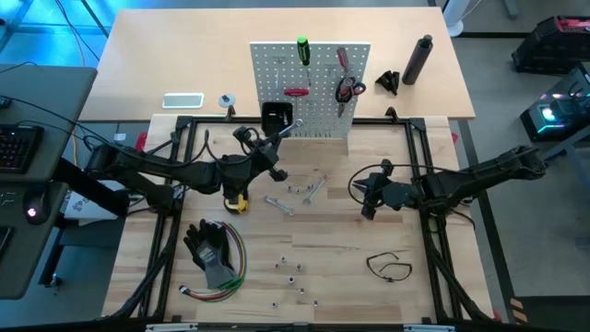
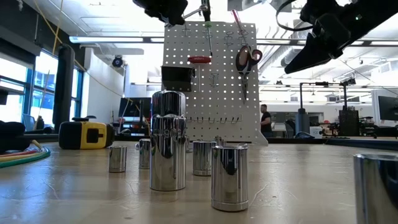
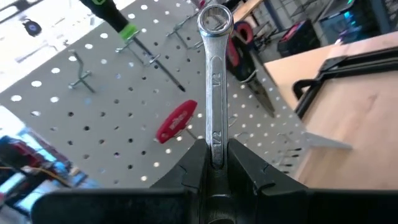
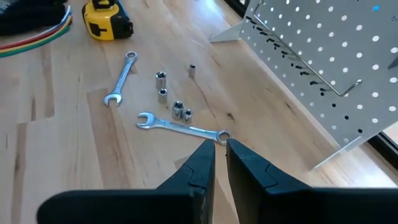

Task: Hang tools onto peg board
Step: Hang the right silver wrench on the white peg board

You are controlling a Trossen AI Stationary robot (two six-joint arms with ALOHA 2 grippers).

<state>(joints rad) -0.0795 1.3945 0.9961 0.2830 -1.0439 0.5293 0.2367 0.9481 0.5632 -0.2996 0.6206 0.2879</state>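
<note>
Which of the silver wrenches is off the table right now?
The silver wrench clamped in the left pincer, ring end toward the white peg board. The other two wrenches lie flat on the wooden tabletop.

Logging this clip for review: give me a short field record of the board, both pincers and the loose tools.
board: peg board upright, holding green screwdriver, red screwdriver, scissors
left pincer: shut on wrench, ring end toward the board
right pincer: shut, empty, above the table
loose: two wrenches, tape measure, sockets
</note>
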